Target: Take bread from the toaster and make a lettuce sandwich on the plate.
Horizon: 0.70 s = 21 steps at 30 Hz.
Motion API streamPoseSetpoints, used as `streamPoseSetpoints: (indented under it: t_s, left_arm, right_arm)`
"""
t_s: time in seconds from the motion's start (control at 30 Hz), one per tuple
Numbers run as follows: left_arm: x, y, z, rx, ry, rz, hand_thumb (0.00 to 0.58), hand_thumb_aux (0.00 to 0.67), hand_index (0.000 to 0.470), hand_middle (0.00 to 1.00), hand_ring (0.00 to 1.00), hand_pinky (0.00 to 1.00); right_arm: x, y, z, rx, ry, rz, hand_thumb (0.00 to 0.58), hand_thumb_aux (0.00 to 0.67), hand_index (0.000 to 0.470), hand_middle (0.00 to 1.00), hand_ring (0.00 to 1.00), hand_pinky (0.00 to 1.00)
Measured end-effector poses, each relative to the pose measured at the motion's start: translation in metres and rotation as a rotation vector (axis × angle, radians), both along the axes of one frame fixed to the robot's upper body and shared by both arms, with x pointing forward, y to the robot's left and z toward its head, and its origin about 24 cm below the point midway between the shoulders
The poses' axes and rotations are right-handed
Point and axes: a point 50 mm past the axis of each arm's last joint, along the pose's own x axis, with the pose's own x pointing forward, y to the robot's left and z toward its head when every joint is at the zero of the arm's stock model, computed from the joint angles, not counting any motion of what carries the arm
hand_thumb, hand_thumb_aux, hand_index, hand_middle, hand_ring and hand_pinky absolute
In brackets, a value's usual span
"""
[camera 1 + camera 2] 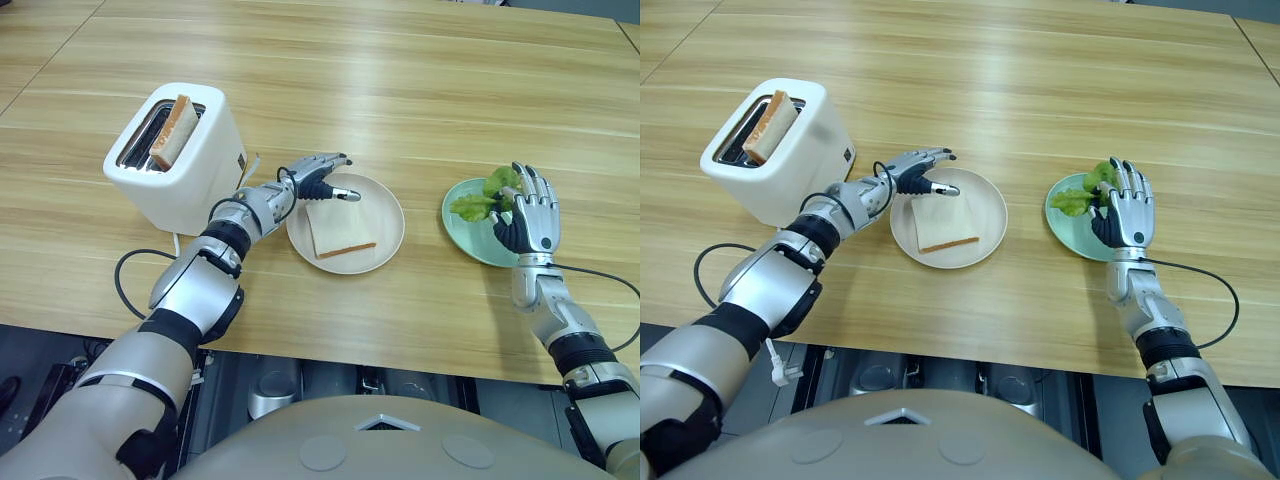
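Left eye view: bread (340,230) just beside left robot hand (318,175).

Right hand (533,215) hides green plate's (473,240) right side.

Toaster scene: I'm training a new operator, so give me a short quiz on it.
1. True or false: the toaster is empty.
2. What lies on the beige plate by the left hand? A) lettuce B) one bread slice C) nothing
3. Fill in: the lettuce by the right hand is over the other plate, coloured ___.
Key: 1 false, an upright slice stands in it; 2 B; 3 green.
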Motion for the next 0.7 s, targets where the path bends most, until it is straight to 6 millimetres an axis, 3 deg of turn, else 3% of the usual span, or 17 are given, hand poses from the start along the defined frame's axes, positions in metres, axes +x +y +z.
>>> streamPoseSetpoints:
  t_s: [0.1,0.27,0.4,0.57,0.7]
  left_arm:
    - [0.002,-0.001,0.016,-0.087,-0.060,-0.016,0.000,0.000,0.000,0.00,0.00,0.00]
    - [-0.003,0.006,0.060,-0.424,-0.182,-0.072,0.000,0.000,0.000,0.00,0.00,0.00]
    - [-0.019,0.027,0.084,-0.616,-0.250,-0.099,0.000,0.000,0.000,0.00,0.00,0.00]
    - [-0.038,0.061,0.108,-0.696,-0.337,-0.075,0.000,0.000,0.000,0.00,0.00,0.00]
    - [-0.048,0.083,0.117,-0.665,-0.395,-0.020,0.000,0.000,0.000,0.00,0.00,0.00]
  right_arm:
    - [0.003,0.011,0.008,0.009,-0.036,0.054,0.580,0.670,0.460,0.00,0.00,0.00]
    - [0.007,0.045,0.015,0.037,-0.062,0.173,0.580,0.670,0.460,0.00,0.00,0.00]
    - [0.011,0.072,0.017,0.053,-0.067,0.259,0.580,0.670,0.460,0.00,0.00,0.00]
    - [0.020,0.114,0.023,0.081,-0.078,0.399,0.580,0.670,0.460,0.00,0.00,0.00]
    - [0.024,0.142,0.020,0.096,-0.052,0.498,0.580,0.670,0.460,0.00,0.00,0.00]
